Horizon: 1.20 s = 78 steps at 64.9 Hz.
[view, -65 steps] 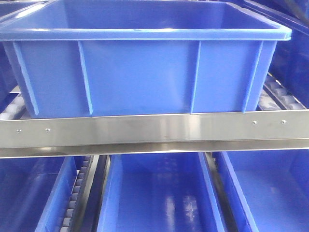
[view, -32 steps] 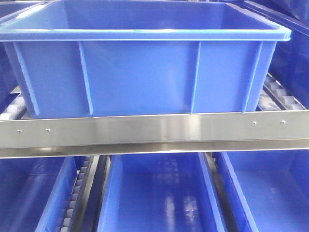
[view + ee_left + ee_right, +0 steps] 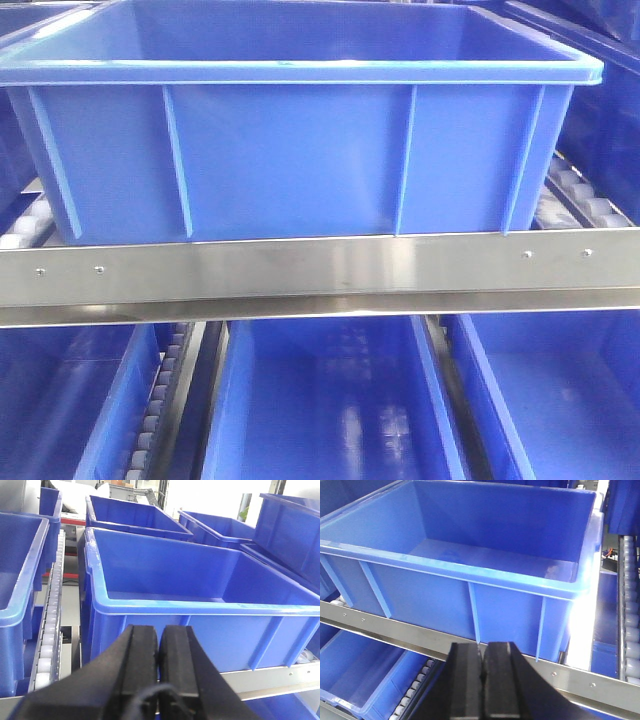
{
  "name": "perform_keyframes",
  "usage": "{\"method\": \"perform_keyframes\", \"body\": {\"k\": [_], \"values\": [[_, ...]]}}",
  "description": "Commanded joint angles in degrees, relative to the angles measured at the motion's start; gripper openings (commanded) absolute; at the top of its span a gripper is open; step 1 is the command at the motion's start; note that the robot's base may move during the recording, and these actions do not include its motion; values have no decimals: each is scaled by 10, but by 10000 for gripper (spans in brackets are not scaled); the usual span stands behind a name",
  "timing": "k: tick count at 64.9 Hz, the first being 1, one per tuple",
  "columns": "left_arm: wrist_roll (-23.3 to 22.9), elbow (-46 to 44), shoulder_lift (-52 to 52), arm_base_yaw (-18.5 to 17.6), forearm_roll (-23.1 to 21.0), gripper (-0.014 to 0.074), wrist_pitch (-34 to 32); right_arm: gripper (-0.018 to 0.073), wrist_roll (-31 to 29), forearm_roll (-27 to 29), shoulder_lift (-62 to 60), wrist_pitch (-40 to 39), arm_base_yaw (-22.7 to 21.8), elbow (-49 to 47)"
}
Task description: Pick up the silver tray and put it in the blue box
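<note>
Warehouse: blue crates (image 3: pixel 290 150) on roller racks (image 3: pixel 47 645)

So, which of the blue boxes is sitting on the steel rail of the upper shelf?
The blue box with vertical ribs, resting above the steel rail; some others lie below it.

Roller racks stacked with blue crates under bright light.
A steel rail (image 3: pixel 320 265) with small screws crosses the front of the upper shelf; white rollers (image 3: pixel 580 195) run in tracks beside it, and another roller track (image 3: pixel 47 630) runs along the left. Lower crates (image 3: pixel 330 400) sit side by side beneath the rail, their floors glossy with reflections. More crates (image 3: pixel 130 517) line up behind, toward a washed-out, brightly lit back of the room.
</note>
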Motion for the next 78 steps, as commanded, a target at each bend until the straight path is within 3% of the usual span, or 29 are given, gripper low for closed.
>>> {"method": "perform_keyframes", "body": {"k": [1, 27, 33, 43, 54, 68, 78], "values": [[0, -15, 4, 1, 1, -7, -46, 51, -7, -8, -1, -46, -1, -16], [0, -15, 4, 1, 1, -7, -46, 51, -6, -6, -38, -46, -12, 17], [0, -15, 4, 1, 1, -7, -46, 51, -6, 21, -91, -34, -65, 37], [0, -15, 4, 1, 1, -7, -46, 51, -11, 116, -176, -4, -185, 82], [0, -15, 4, 1, 1, -7, -46, 51, -147, 152, -249, -15, -252, 140], [0, -15, 4, 1, 1, -7, -46, 51, -158, 155, -305, -89, -256, 196], [0, -15, 4, 1, 1, -7, -46, 51, -158, 128, -305, -91, -251, 195]]}}
